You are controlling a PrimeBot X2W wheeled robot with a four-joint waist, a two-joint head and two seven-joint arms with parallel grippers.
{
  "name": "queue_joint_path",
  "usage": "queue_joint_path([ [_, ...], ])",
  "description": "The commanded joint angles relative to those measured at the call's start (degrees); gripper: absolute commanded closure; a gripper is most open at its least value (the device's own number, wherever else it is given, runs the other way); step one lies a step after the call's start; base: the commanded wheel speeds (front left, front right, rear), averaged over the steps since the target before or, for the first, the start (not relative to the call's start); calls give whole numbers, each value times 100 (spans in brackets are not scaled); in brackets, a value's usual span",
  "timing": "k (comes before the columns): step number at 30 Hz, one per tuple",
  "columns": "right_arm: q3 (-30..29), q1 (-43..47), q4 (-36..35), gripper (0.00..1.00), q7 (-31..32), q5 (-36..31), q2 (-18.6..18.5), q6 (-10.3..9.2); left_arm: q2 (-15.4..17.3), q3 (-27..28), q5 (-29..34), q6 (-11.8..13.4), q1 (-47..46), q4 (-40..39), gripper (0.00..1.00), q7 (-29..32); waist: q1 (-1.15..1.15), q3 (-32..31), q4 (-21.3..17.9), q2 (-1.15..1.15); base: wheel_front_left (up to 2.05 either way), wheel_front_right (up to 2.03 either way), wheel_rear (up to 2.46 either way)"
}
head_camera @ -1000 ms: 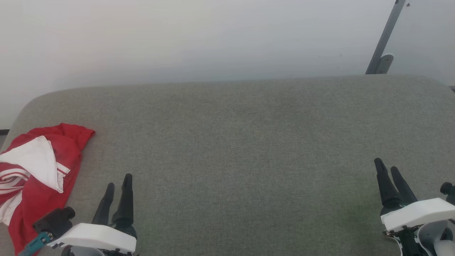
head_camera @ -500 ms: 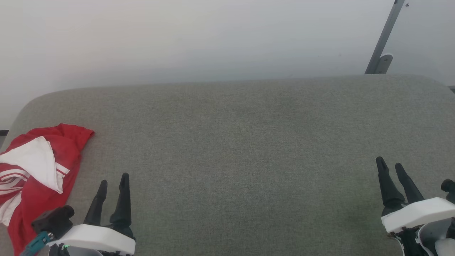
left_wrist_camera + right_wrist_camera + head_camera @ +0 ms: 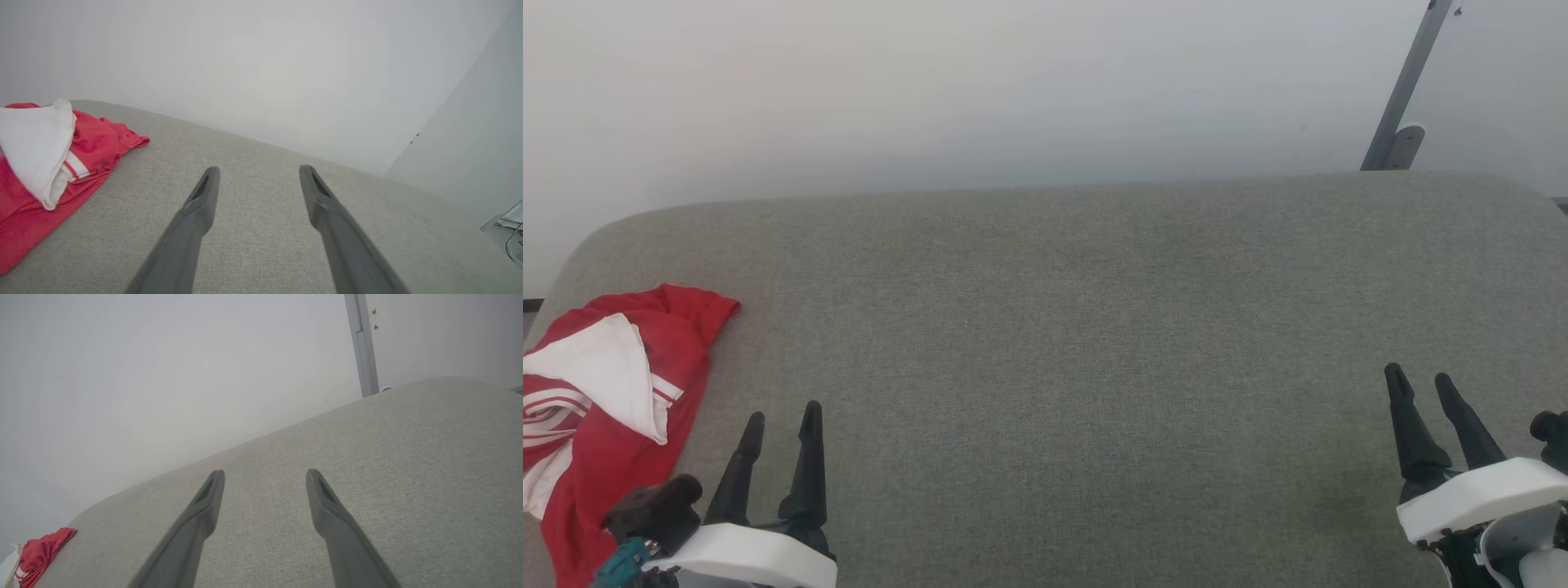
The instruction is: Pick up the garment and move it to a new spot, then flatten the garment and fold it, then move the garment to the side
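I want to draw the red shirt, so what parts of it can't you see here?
Head view: the shirt runs off the left edge; its own folds hide the rest of its shape.
Left wrist view: the left edge cuts it off too.
Right wrist view: it sits tiny in the bottom-left corner, stripes too small to see.

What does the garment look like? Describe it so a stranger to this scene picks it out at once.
Start from the wide grey cushioned surface against the pale wall. At its left end, just left of the open left gripper, the garment lies in a crumpled heap. It is bright red with a white sleeve and red-and-white stripes, which sets it apart from the plain grey fabric around it.
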Motion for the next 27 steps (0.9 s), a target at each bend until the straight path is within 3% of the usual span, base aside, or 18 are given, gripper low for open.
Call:
queue_joint_path([
  [1,5,-22,-48,0,-38,-97,-44,2,21,25,152,-16,43,-70,0,-47,0,1,0,0,0,0,0],
  [27,153,44,-131,0,-241,-981,-263,1,47,-50,1286,-90,186,-190,0,-368,0,0,-11,0,0,0,0],
])
